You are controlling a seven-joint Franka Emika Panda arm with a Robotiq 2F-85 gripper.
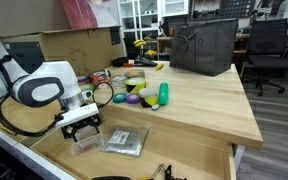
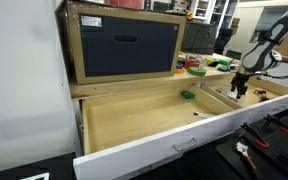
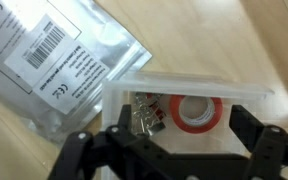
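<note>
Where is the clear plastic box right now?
In the wrist view the box lies directly under the open gripper, just right of the silver bag, in the open drawer.

Even bright indoor light, soft shadows on the wooden table [image 1: 204,100], glare on the foil bag [image 3: 59,60], wrist view blurred below it.

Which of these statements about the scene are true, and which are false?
1. The claw stands open over the clear plastic box. True.
2. A red tape roll lies inside the clear plastic box. True.
3. The silver bag lies inside the clear plastic box. False: it lies outside, beside the box, on the wood.
4. The claw grips the silver bag. False: its jaws stand wide and hold nothing.
</note>
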